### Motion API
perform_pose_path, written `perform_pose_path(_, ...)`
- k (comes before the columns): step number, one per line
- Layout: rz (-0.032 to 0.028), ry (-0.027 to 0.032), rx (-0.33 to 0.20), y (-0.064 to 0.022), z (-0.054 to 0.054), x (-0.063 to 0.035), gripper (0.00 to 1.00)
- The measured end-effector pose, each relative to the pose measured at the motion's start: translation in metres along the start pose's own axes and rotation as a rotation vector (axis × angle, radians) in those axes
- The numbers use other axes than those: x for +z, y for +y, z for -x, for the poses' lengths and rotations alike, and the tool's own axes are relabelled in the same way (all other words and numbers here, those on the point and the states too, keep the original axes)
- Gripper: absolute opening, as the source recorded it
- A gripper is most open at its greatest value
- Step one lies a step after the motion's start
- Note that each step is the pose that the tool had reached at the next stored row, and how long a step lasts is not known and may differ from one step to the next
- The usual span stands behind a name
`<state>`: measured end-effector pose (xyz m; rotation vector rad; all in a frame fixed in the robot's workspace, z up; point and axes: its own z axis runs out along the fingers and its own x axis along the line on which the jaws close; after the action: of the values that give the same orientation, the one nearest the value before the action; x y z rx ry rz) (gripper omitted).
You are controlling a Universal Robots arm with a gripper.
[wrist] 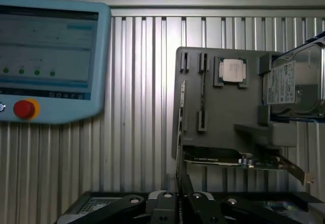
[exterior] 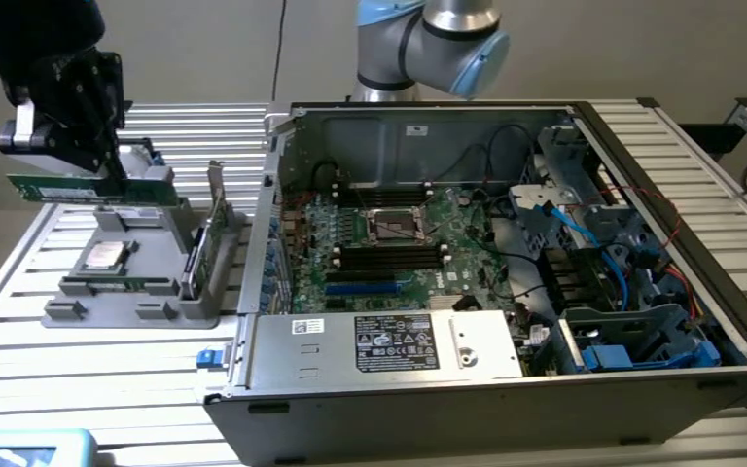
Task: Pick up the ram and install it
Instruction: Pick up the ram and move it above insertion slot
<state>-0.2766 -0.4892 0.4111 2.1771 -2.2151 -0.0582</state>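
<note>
A slatted metal tabletop (exterior: 88, 341) is seen carrying an open computer case (exterior: 347, 389) with its motherboard (exterior: 412, 243) exposed. At the exterior view's left, a grey tray (exterior: 101, 292) is set on the same tabletop. The gripper (exterior: 114, 175) is positioned above the tray's far end, its jaws clamped on the ram (exterior: 55, 187). The ram is held level, clear of the tray and well apart from the motherboard. In the wrist view a silver processor (wrist: 232, 70) is seated in the tray, and the ram seems to be glimpsed edge-on between the jaws.
</note>
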Motion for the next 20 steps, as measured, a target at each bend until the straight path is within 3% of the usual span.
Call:
perform_pose_path(5,0.0019,0.0,0.0,-0.0214,0.0,-0.0129,0.14)
perform_pose_path(20,0.0023,-0.0003,-0.005,-0.0896,0.001,-0.0179,0.14)
